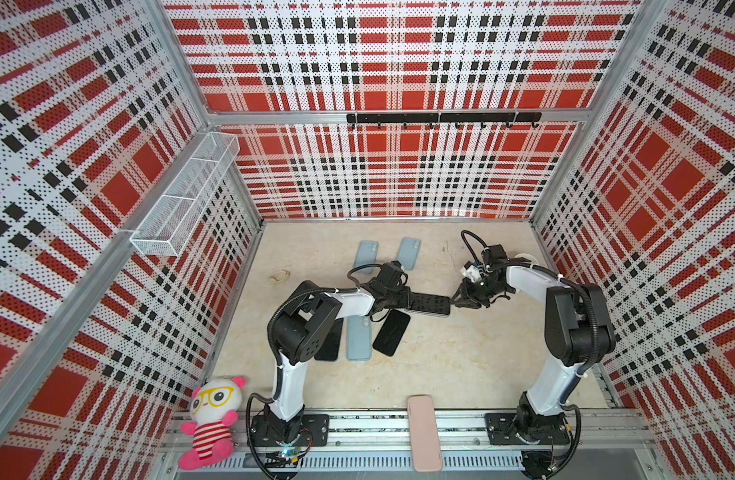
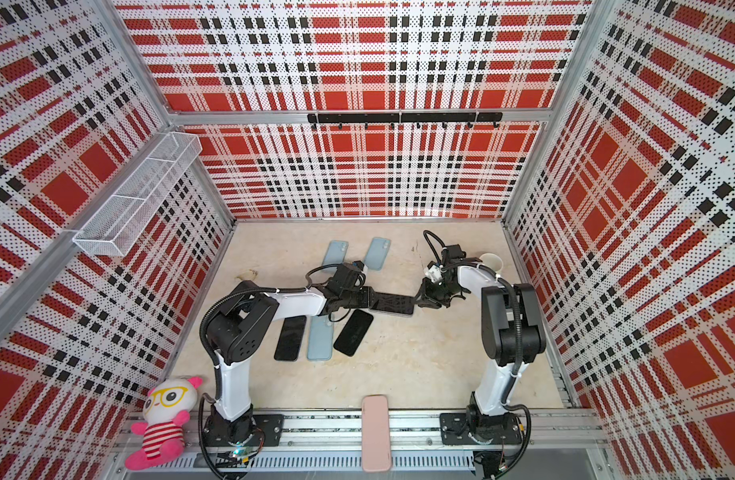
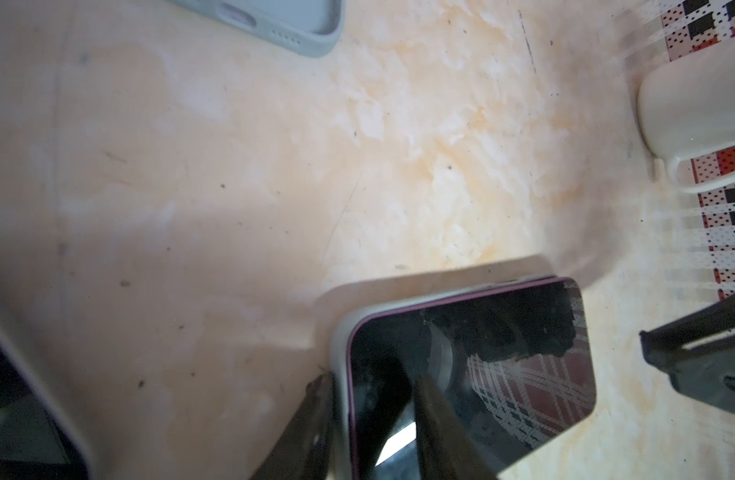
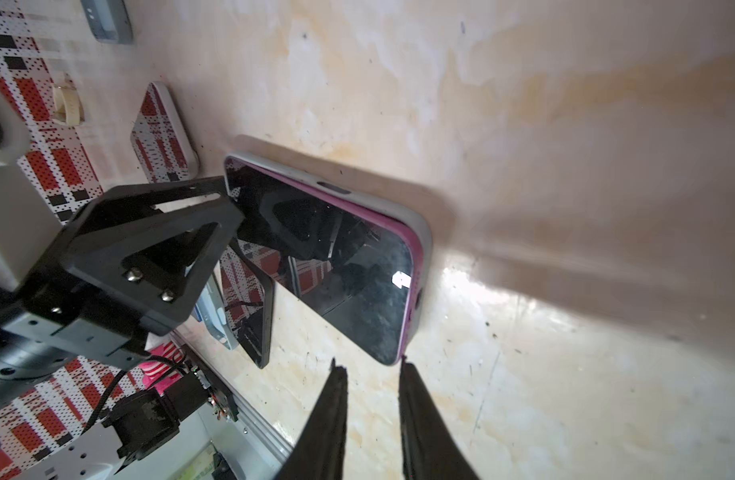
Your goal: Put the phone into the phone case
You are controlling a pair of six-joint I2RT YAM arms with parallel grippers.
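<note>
- The phone (image 1: 430,304) (image 2: 393,303) lies mid-counter, screen up, set in a pale grey phone case (image 4: 424,241) (image 3: 339,345).
- A magenta edge of the phone (image 4: 336,270) stands proud of the case's rim along one long side, so it is not fully seated there.
- The dark screen (image 3: 523,374) carries no readable writing; it only mirrors the plaid wall and the arm above.
- The left tool (image 1: 403,300) (image 3: 372,376) is nipped onto one short end. One finger sits against the outside of the case and the other lies on the glass.
- The right tool (image 1: 455,300) (image 4: 372,368) sits at the opposite end, its jaws a narrow gap apart with nothing between them. One fingertip (image 4: 407,370) is right at the phone's corner.
- Toward the arm bases, just beside the held phone, lie a black phone (image 1: 393,332), a pale blue case (image 1: 358,336) and a second black phone (image 2: 290,338).
- Two more pale blue cases (image 1: 366,255) (image 1: 409,253) lie near the back wall.
- A white mug (image 2: 492,262) stands behind the right arm.
- A pink case (image 1: 424,432) rests across the front rail (image 1: 461,428), and a plush toy (image 1: 210,419) sits at the counter's (image 1: 461,365) left front corner.
</note>
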